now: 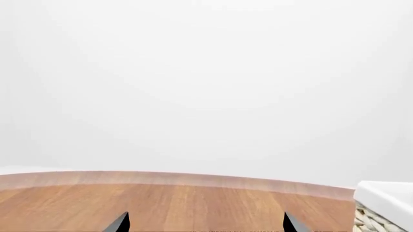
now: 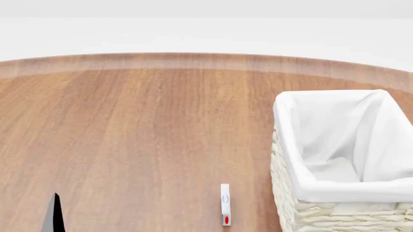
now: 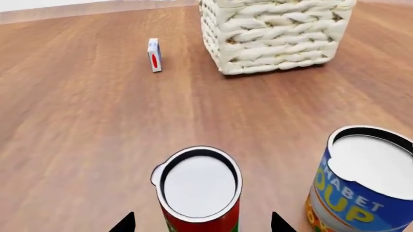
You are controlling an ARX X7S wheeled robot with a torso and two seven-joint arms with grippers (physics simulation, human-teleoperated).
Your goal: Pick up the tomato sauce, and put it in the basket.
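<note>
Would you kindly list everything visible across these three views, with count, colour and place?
tomato sauce: one, red label, silvery-white top; upright on the table, between the right gripper's fingertips in the right wrist view.
soup can: one, blue and orange label; upright beside the tomato sauce, apart from it.
small box: one, white with a red mark; on the table left of the basket in the head view.
basket: one, cream-white wicker with white cloth liner; right side of the table, nothing visible inside.
table: one, brown wood.
left gripper: dark fingertips, open over bare table.
right gripper: dark fingertips, open either side of the tomato sauce.
</note>
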